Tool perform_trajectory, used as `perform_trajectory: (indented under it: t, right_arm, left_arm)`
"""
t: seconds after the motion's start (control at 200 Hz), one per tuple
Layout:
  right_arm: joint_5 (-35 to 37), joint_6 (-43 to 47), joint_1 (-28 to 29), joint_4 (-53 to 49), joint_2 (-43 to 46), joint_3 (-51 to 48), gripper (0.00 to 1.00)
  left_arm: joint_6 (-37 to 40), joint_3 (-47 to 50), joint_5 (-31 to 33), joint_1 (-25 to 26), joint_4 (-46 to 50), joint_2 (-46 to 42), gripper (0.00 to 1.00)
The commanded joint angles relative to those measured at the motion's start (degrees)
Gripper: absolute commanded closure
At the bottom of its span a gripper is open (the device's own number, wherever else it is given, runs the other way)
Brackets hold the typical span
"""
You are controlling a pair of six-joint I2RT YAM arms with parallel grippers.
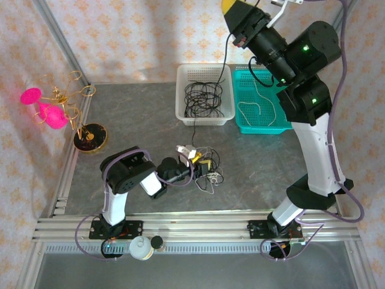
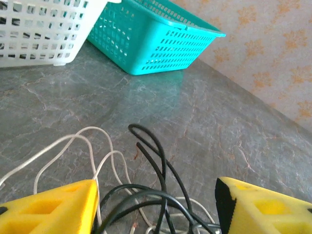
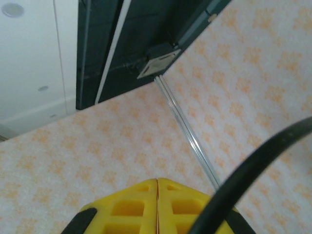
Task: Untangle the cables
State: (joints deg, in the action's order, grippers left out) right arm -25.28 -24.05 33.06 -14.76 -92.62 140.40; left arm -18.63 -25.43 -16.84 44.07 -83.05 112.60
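Left gripper (image 2: 156,187) is open near the table's (image 1: 138,120) middle, and its wrist view shows jaws astride the cables (image 1: 204,168). Overhead, a black cable (image 1: 225,60) rises from the white basket (image 1: 180,90) at the far edge, past the tight-shut right gripper (image 3: 157,181).

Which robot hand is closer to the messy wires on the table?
Left. The left gripper sits at the cable tangle, fingers around its loops; the right gripper is high above the baskets, holding up a black cable.

no readable txt, labels, brands, nos. or signs, top cam or wrist cams; nothing legible
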Motion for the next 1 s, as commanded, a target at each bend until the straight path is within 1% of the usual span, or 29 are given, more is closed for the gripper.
perform_trajectory:
  t: [0.0,0.13,0.175,0.19,0.245,0.33,0.38,0.471,0.566,0.611,0.681,0.736,0.821,0.871,0.996]
  right_arm:
    - [0.0,-1.3,-1.2,5.1,-1.9,1.5,1.00]
    - [-2.7,-4.9,-5.4,6.8,-5.4,2.5,1.00]
    - [-3.6,-6.5,-7.2,7.1,-7.3,3.8,1.00]
    - [-3.9,-6.9,-7.8,7.3,-7.9,4.2,1.00]
    - [-5.6,-8.9,-9.9,8.5,-10.6,6.2,1.00]
    - [-8.4,-14.0,-13.6,11.5,-14.4,8.8,1.00]
    - [-8.9,-15.1,-14.8,13.0,-15.7,9.4,1.00]
    - [-6.2,-12.4,-15.0,13.2,-16.5,9.6,1.00]
    - [-4.7,-10.4,-15.0,13.4,-16.9,9.6,1.00]
    - [-4.1,-9.8,-15.0,13.8,-17.2,9.5,1.00]
    - [-3.8,-9.3,-15.0,16.6,-17.8,8.7,1.00]
    - [-3.5,-8.9,-15.1,20.0,-18.7,8.3,1.00]
    - [-1.0,-7.8,-15.1,22.6,-20.7,9.2,1.00]
    - [-0.9,-6.7,-15.1,24.1,-21.9,9.4,1.00]
    - [-0.7,-5.2,-15.0,22.5,-24.6,9.4,1.00]
  left_arm:
    - [-2.4,3.1,2.2,0.7,-3.6,-1.2,0.35]
    - [-4.1,6.2,2.3,0.8,-5.8,-2.9,0.35]
    - [-4.5,7.0,2.2,1.0,-6.2,-2.9,0.35]
    - [-4.6,7.2,2.0,1.0,-6.4,-4.4,0.35]
    - [-5.0,7.8,1.4,1.2,-6.6,-5.4,0.35]
    - [-5.3,8.5,1.5,1.9,-5.9,-7.2,0.35]
    - [-5.3,8.7,1.7,2.5,-4.5,-8.7,0.35]
    - [-4.6,8.5,2.6,4.2,-0.6,-11.7,0.35]
    - [-3.6,8.2,3.4,5.5,2.4,-14.8,0.35]
    - [-3.5,8.1,3.7,5.9,5.5,-16.2,0.35]
    - [-3.7,8.2,3.9,6.2,8.3,-19.0,0.35]
    - [-4.2,8.2,4.2,6.4,11.7,-21.5,0.35]
    - [-3.6,8.2,4.0,7.4,17.7,-25.8,0.35]
    - [-2.9,8.1,4.7,8.2,21.3,-28.6,0.35]
    - [-1.5,7.1,5.7,9.6,29.7,-35.2,0.33]
